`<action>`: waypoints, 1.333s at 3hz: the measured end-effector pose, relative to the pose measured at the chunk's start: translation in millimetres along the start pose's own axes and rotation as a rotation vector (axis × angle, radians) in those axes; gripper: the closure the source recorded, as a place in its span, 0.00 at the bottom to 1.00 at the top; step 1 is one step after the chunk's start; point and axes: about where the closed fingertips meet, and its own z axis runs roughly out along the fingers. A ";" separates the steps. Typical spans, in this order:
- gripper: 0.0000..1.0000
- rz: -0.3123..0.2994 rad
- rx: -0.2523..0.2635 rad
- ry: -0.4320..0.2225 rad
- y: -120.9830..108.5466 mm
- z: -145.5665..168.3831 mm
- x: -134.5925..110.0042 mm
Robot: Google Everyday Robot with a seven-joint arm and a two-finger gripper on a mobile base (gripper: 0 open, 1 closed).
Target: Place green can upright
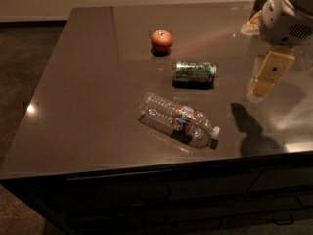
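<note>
The green can (pixel 194 72) lies on its side in the middle of the dark table (pixel 88 92), its silver ends facing left and right. My gripper (pixel 260 86) hangs from the white arm at the right edge of the camera view. It is above the table, to the right of the can and apart from it, and it holds nothing that I can see. Its shadow falls on the table near the front right edge.
A clear plastic water bottle (pixel 178 119) lies on its side in front of the can. A red apple (pixel 162 40) stands behind the can. A dark container (pixel 260 1) and a pale item stand at the back right. The table's front edge is close below the bottle.
</note>
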 end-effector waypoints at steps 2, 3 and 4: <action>0.00 -0.065 -0.020 -0.051 -62.5 29.7 -6.9; 0.00 -0.099 -0.055 -0.081 -89.0 58.8 -12.0; 0.00 -0.133 -0.072 -0.088 -104.2 76.2 -18.1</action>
